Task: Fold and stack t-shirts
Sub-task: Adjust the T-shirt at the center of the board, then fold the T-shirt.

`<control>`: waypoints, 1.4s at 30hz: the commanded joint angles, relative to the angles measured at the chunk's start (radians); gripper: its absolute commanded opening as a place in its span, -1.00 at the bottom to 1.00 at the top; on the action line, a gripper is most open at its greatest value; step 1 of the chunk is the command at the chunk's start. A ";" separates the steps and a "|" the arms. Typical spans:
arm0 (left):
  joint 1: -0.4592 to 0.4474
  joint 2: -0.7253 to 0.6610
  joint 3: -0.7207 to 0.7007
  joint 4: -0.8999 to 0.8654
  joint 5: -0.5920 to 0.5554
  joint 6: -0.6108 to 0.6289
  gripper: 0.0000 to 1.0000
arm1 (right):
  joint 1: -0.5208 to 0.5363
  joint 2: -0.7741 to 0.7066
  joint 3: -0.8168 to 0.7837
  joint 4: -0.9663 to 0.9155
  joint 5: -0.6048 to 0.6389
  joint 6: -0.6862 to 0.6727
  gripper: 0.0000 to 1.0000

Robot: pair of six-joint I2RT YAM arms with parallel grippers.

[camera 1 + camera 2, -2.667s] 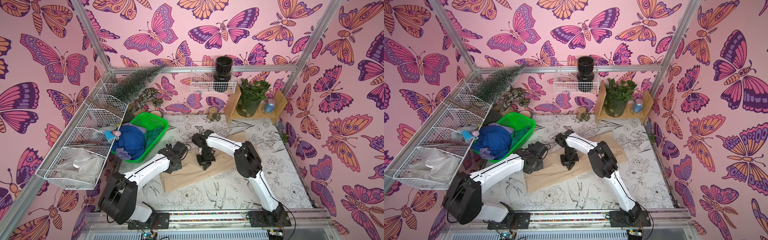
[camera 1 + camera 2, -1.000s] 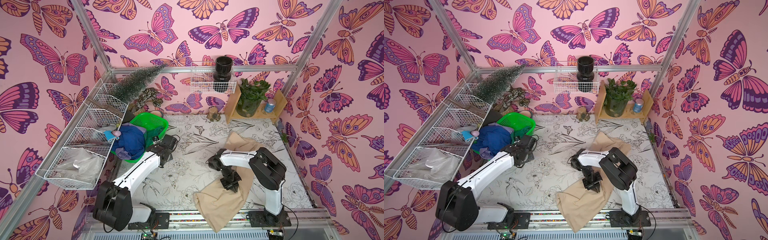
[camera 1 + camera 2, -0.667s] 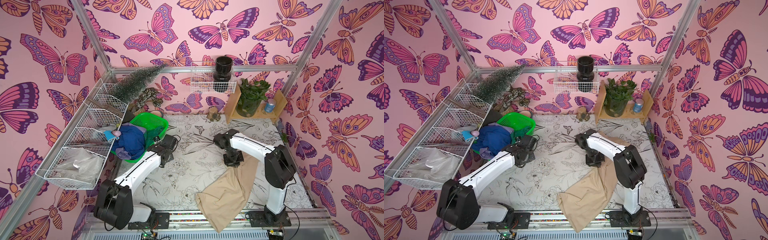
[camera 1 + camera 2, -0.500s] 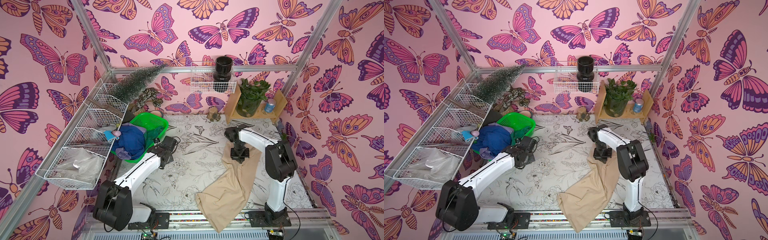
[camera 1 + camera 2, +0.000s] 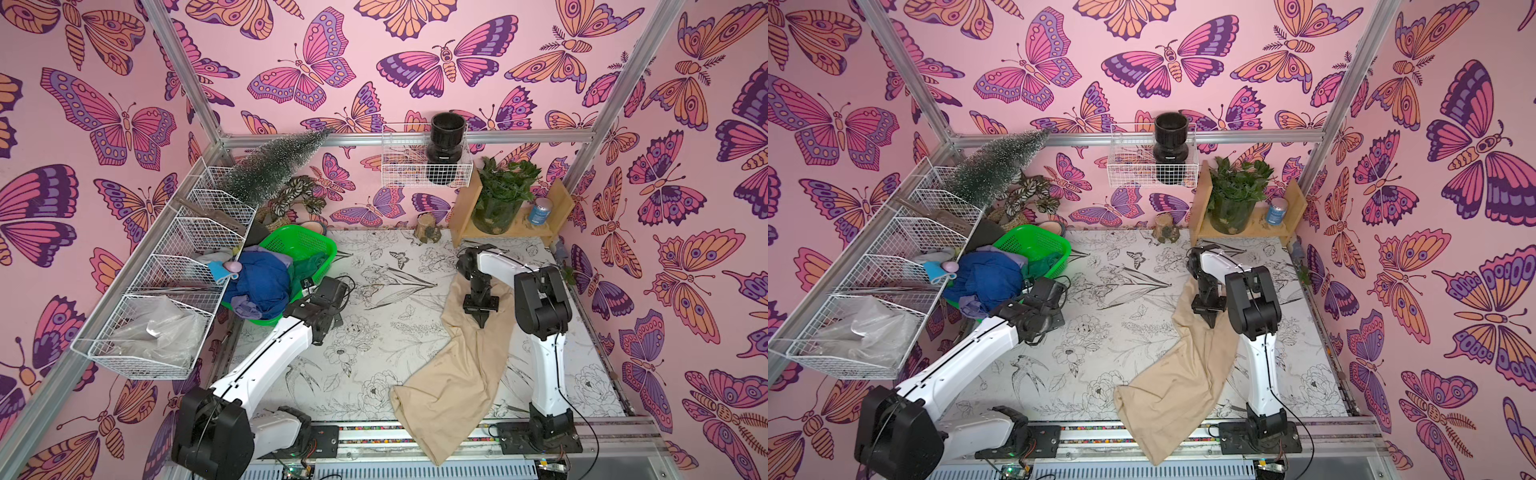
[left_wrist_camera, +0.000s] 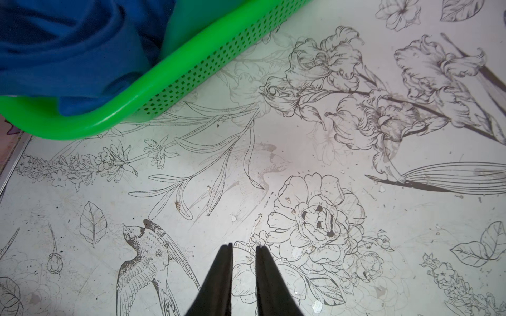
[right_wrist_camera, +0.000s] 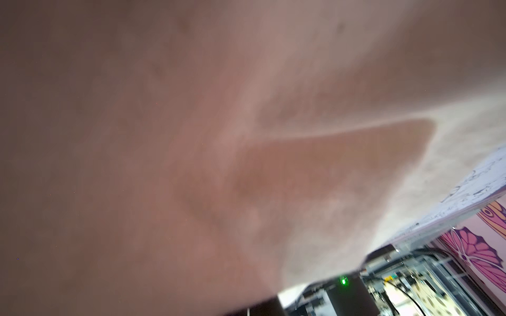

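The blue t-shirt (image 5: 262,282) bulges over the rim of the green basket (image 5: 309,243) at the worktop's (image 5: 374,332) left edge. Just beside the basket the left hand (image 6: 243,246) hovers, fingers a narrow slit apart, holding nothing. Open worktop lies between it and the beige t-shirt (image 5: 449,382), which trails from the right hand (image 5: 481,322), pinched shut on it, and over the front edge. The blue can's (image 5: 540,211) label is too small to read.

Both top views look steeply down from high up, sharing the whole counter (image 5: 374,353) and green basket (image 5: 305,245). The left wrist camera faces down, close beside that basket; the beige t-shirt (image 7: 191,136) smothers the right wrist view.
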 commanded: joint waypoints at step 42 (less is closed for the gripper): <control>-0.147 -0.084 -0.150 0.067 0.202 0.058 -0.53 | 0.568 -0.814 -0.941 0.527 -0.407 0.143 0.34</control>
